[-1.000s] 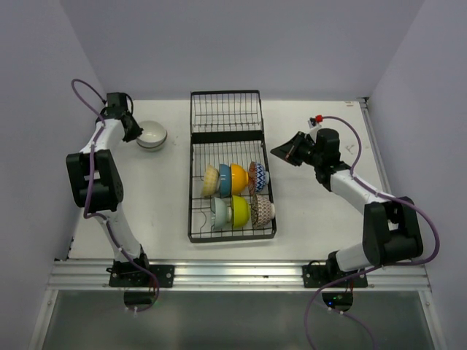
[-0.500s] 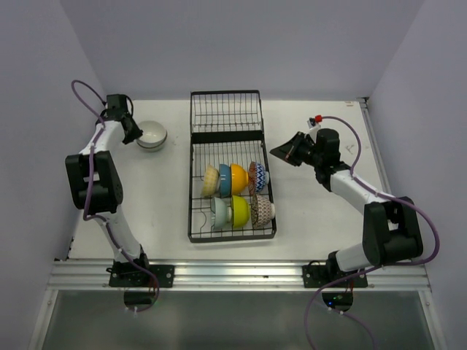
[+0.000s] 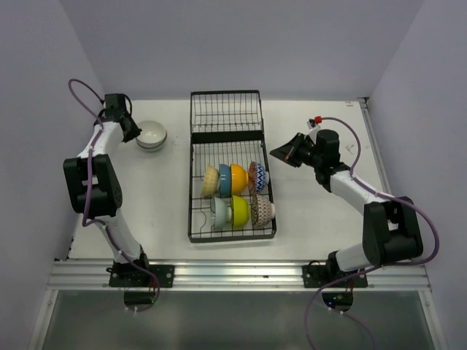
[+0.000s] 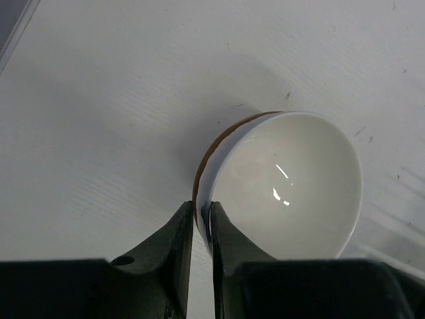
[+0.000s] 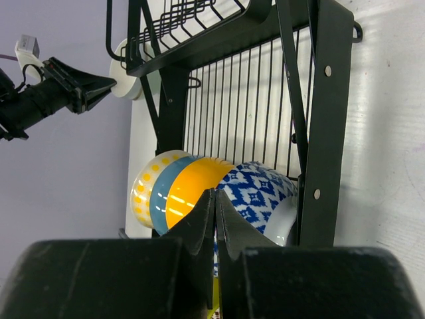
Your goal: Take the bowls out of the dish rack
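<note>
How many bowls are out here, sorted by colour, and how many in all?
white bowls: 2
cream bowl: 1
blue bowl: 1
orange bowl: 1
pale green bowl: 1
yellow-green bowl: 1
blue-patterned bowl: 1
brown-patterned bowl: 1
Total: 9 bowls

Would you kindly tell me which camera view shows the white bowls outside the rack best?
The left wrist view: the white bowls fill it, rim pinched by the left claw. Top external shows them small; right wrist shows only a sliver beyond the dish rack.
</note>
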Available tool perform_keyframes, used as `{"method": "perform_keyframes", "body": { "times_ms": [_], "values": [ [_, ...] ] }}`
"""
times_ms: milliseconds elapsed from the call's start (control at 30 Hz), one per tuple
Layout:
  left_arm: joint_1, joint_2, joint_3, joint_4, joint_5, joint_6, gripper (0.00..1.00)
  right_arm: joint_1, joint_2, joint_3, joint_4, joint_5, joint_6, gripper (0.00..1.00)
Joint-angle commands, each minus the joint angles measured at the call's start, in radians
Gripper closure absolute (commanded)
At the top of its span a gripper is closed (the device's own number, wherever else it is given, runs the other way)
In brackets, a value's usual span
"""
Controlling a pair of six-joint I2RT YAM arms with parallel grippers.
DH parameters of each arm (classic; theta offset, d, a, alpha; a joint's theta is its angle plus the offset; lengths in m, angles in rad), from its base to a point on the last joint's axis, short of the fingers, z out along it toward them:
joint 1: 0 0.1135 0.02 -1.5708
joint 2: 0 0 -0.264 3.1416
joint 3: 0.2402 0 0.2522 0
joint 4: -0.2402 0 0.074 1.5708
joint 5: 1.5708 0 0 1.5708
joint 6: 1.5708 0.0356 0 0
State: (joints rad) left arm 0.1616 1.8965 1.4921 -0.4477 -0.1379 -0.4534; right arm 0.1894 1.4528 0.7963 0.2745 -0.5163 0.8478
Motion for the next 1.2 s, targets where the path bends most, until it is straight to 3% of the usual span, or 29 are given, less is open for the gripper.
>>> {"method": "perform_keyframes", "body": {
  "times_ms": [0,300,800,933,1167],
  "values": [
    [0.010,-0.037,-0.013,0.049,-0.019,0.002,0.81,-0.002,-0.002,0.000,0.038,-0.016,-0.003,1.00],
    [0.009,-0.033,-0.039,0.067,-0.022,-0.002,0.90,-0.002,-0.002,0.001,0.035,-0.011,-0.007,1.00],
    [0.012,-0.019,-0.056,0.078,0.024,-0.037,0.89,-0.002,0.006,0.003,0.037,-0.014,-0.006,1.00],
    [0.013,-0.028,-0.069,0.090,0.044,-0.044,0.79,-0.004,0.001,0.003,0.034,-0.014,-0.009,1.00],
    [0.013,-0.085,-0.072,0.099,0.047,-0.034,0.49,-0.002,-0.005,0.004,0.026,-0.014,-0.009,1.00]
  ]
}}
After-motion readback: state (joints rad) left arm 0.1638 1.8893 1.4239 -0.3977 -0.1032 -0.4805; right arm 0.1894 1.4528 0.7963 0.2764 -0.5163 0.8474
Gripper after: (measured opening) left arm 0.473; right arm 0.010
